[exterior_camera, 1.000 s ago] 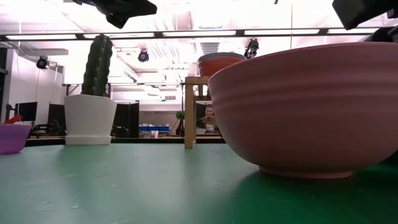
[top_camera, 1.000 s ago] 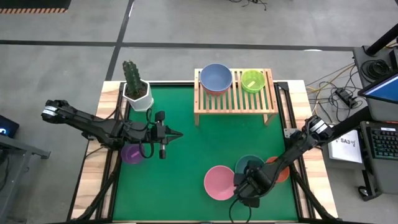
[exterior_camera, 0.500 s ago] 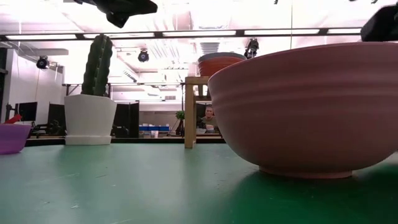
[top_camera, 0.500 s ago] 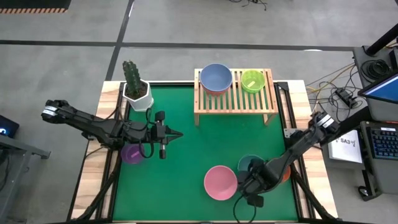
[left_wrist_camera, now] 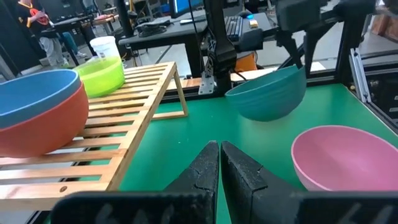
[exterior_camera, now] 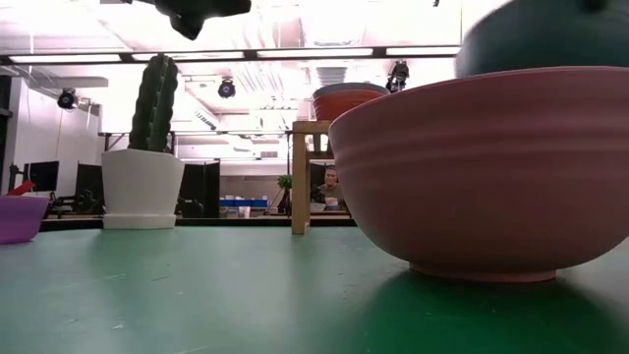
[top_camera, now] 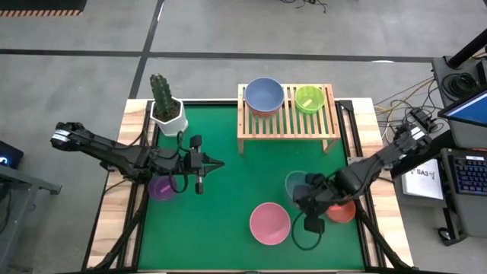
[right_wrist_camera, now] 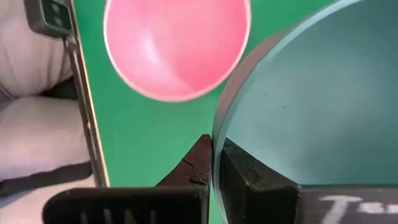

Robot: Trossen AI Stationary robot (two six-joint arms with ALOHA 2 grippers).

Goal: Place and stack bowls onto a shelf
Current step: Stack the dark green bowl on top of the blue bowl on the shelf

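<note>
My right gripper [top_camera: 309,196] is shut on the teal bowl [top_camera: 295,183], which hangs in the air over the table's near right part, also seen in the left wrist view [left_wrist_camera: 267,93] and at the top of the low view [exterior_camera: 541,34]. Beside it, the pink bowl [top_camera: 270,223] and the red-orange bowl [top_camera: 342,211] rest on their bases on the green mat. The shelf [top_camera: 288,125] carries a blue bowl nested in a red-pink one [top_camera: 264,95] and a green bowl [top_camera: 310,99]. My left gripper [top_camera: 218,164] is shut and hovers left of centre, near the purple bowl [top_camera: 161,187]. My right gripper pinches the teal bowl's rim [right_wrist_camera: 217,134], one finger [right_wrist_camera: 249,174] inside the bowl and the other finger [right_wrist_camera: 198,163] outside its wall. The fingers come down from above. The bowl is lifted clear of the table and hangs a little tilted, above the pink bowl's rim height.
A white pot with a cactus [top_camera: 167,109] stands at the far left corner of the mat. A black cable loop [top_camera: 304,232] hangs below the right arm near the pink bowl. Bare green mat [top_camera: 251,175] lies between the shelf and the bowls.
My right gripper has risen and moved toward the far edge with the teal bowl, which has been lifted clear of the mat. The red-orange bowl beside it now shows more fully. The pink bowl has stayed in place.
</note>
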